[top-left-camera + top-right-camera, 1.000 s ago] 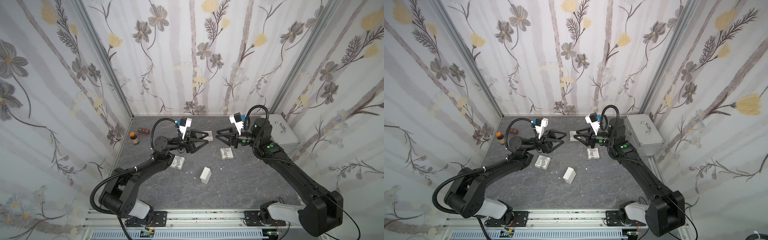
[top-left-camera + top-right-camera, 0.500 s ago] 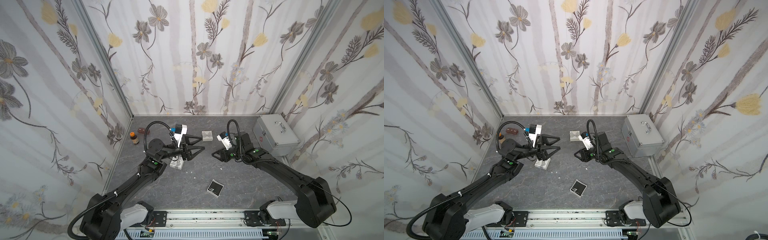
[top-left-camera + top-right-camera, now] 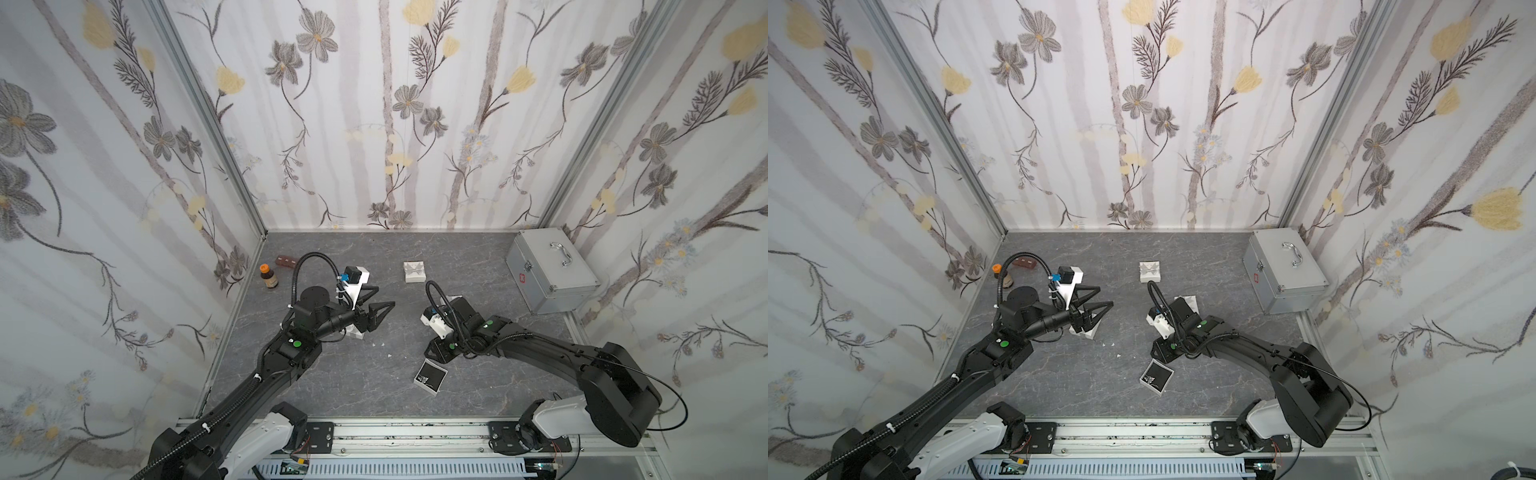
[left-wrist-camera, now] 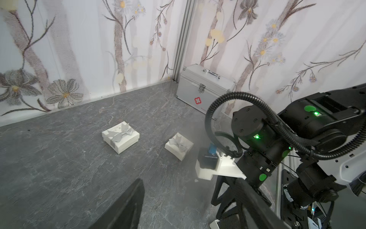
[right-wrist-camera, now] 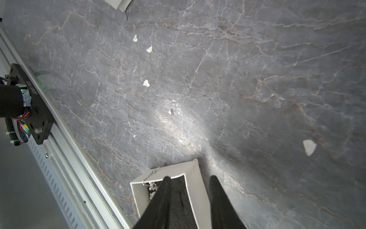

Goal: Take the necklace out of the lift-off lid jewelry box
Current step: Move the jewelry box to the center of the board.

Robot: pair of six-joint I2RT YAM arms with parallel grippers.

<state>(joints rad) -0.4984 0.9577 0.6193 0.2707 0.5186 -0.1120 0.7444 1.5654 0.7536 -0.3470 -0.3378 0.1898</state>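
1. Lying bunched in a corner of the open jewelry box [image 5: 137, 192] on the desk [image 3: 469, 257], the necklace [image 5: 151, 185] sits just beside the right gripper [image 5: 189, 177], whose narrowly parted jaws hover just short of the box.
2. Left gripper [image 3: 384, 296], wide and empty, hangs well apart.

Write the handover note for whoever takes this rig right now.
Left end effector: open, empty, in the air above the table.
Right end effector: open, both fingers still outside the open jewelry box.
Necklace: lies in the box, chain at the rim.
Done: box opened.
Left: grip the necklace, lift it out.
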